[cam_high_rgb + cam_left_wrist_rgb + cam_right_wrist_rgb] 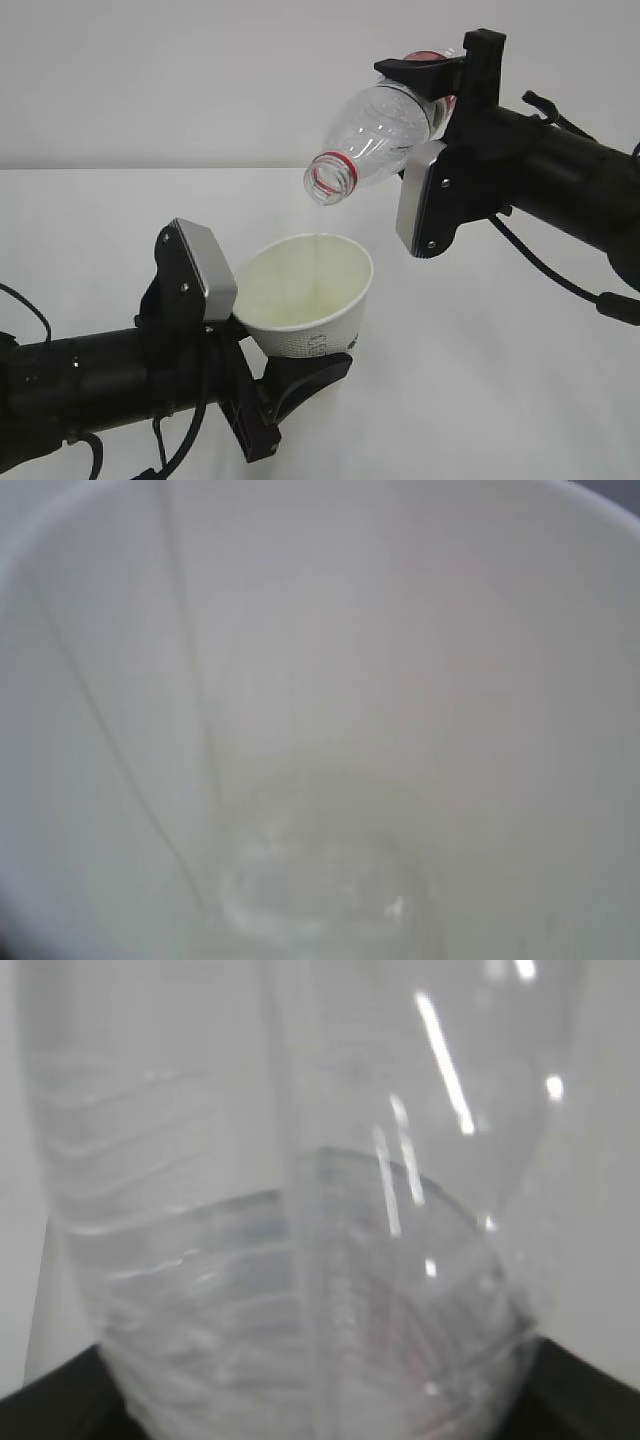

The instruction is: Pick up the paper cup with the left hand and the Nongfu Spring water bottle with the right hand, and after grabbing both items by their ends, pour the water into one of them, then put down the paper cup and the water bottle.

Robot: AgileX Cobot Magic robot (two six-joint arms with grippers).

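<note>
In the exterior view my left gripper (262,335) is shut on the lower end of the white paper cup (318,318), which leans a little to the left with its mouth up. Above it my right gripper (422,135) is shut on the base end of the clear Nongfu Spring water bottle (385,130). The bottle is tipped with its uncapped, red-ringed mouth pointing down and left over the cup. A thin stream of water (318,222) falls from the mouth into the cup. The left wrist view shows only the cup's inside (420,660), with water (320,890) pooled at the bottom. The bottle (300,1160) fills the right wrist view.
A white table (520,380) lies under both arms against a plain pale wall. Black cables hang from the right arm (560,180) and the left arm (90,380).
</note>
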